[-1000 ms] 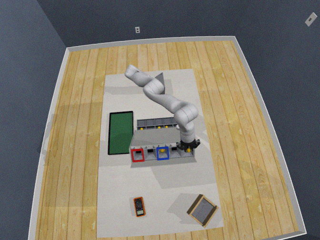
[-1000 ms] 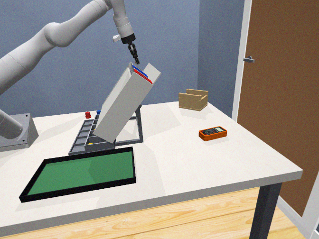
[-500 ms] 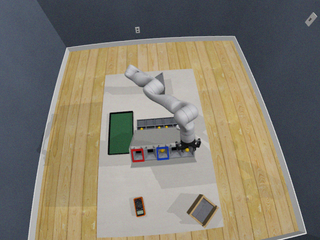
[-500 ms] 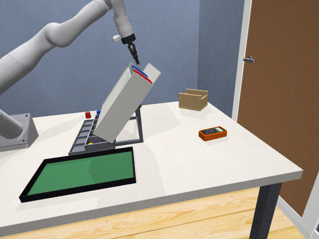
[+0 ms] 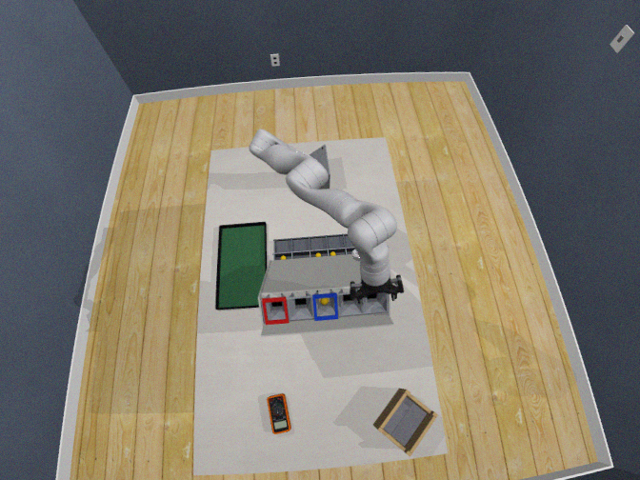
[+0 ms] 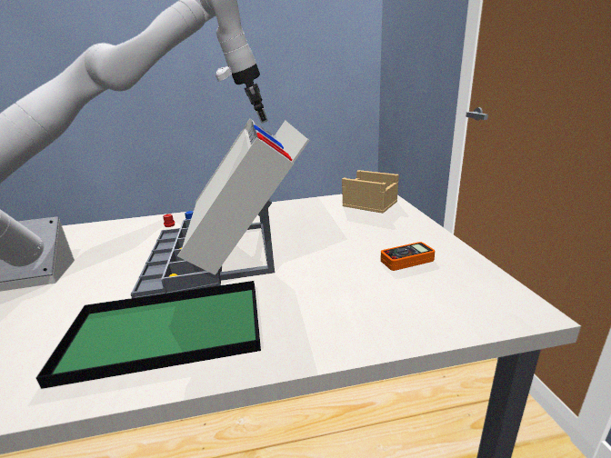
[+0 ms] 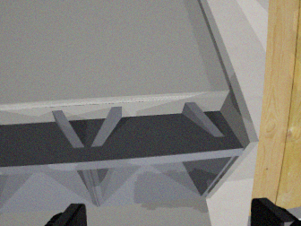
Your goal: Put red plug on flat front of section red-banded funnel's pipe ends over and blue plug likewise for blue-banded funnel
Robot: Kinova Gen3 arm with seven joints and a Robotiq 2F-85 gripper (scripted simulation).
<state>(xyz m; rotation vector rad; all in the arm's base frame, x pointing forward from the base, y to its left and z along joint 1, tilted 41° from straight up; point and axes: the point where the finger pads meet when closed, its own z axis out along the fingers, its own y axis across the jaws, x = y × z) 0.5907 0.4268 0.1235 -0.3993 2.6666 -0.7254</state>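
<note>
My gripper point(image 5: 376, 290) point(image 6: 262, 116) point(image 7: 170, 221) is open and empty, just above the rightmost funnels at the top of the tilted grey cover point(image 5: 310, 276) point(image 6: 236, 202) point(image 7: 112, 49). The red-banded funnel point(image 5: 274, 310) is at the left end of the row. The blue-banded funnel point(image 5: 325, 306) has a yellow marble point(image 5: 324, 302) in its mouth. The sectioned bin point(image 5: 310, 242) point(image 6: 157, 258) below the cover holds yellow marbles point(image 5: 283, 256) point(image 5: 318, 254) point(image 5: 333, 253). The red plug point(image 6: 168, 219) and blue plug point(image 6: 188, 214) stand on the table behind the bin. No marble shows in the wrist view.
A green tray with a black rim point(image 5: 217, 269) point(image 6: 147, 362) lies beside the bin. An orange multimeter point(image 5: 279, 413) point(image 6: 407, 255) and a small wooden crate point(image 5: 405, 421) point(image 6: 370, 190) sit farther along the table. The arm's base point(image 6: 29, 256) is at the back.
</note>
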